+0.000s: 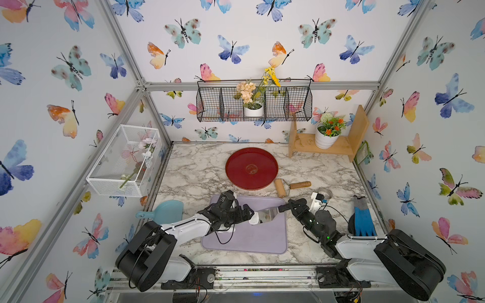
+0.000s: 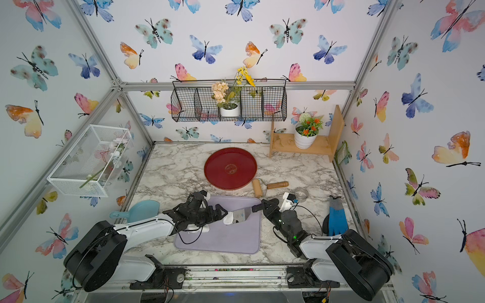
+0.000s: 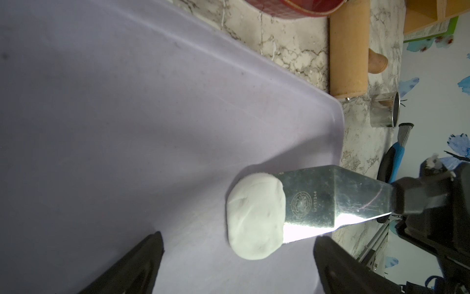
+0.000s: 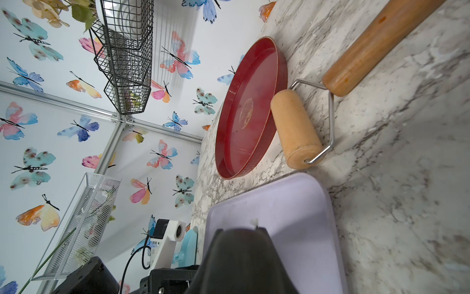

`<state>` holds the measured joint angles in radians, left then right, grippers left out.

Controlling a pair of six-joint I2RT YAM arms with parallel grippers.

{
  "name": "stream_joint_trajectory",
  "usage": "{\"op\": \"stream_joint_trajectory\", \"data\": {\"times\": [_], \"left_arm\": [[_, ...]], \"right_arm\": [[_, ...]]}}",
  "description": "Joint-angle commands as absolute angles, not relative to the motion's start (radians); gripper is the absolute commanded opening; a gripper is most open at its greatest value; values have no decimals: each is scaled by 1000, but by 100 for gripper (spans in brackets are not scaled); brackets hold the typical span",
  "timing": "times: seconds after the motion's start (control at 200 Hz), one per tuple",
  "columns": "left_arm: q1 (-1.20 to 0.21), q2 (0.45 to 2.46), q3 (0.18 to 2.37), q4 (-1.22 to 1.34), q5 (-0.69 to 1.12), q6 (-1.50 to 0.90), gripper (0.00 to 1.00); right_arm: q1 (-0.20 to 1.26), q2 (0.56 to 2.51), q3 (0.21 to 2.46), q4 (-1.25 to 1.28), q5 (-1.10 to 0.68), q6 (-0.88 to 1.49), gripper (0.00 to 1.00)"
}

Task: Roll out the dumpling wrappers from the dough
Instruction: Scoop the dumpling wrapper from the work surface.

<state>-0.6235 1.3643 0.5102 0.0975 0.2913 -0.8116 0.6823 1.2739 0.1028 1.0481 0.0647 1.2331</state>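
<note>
You'll see the dough [image 3: 254, 216] as a small, smooth, rounded white lump with shallow dents. It lies flat near the middle of the purple mat [image 3: 127, 114], and the metal scraper [image 3: 330, 198] blade is under its right edge.

2 arms: left arm [image 1: 183, 228], right arm [image 1: 351, 246]. White link shells, rounded black base housings [image 1: 147, 257], black wrist joints. Loose black cables [image 4: 126, 267] looping. Green lights [image 1: 328, 237] on right arm. At left tool [image 3: 237, 235], fingers [image 3: 137, 267] black, tapered.

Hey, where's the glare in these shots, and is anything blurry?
Left wrist view: harsh glare on the metal spatula; the dough evenly lit, the left hand's fingers dark, soft. Right wrist view: no glare, soft shadow beside the wooden roller. Both top views: even light, sharp.
</note>
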Motion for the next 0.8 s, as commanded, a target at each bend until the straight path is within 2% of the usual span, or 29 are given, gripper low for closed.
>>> {"op": "stream_joint_trajectory", "data": {"times": [0.0,0.435,0.601,0.791], "left_arm": [[-620,1374,495,46,299,-813,99],[-596,1220,549,-37,254,-828,99],[-547,1128,610,-91,230,-811,98],[-476,1127,708,-154,249,-742,99]], "right_arm": [[690,1258,120,1128,28,1261,3],[689,1203,138,1105,77,1249,2],[688,1189,244,1015,107,1158,2],[672,1274,407,983,141,1070,2]]}}
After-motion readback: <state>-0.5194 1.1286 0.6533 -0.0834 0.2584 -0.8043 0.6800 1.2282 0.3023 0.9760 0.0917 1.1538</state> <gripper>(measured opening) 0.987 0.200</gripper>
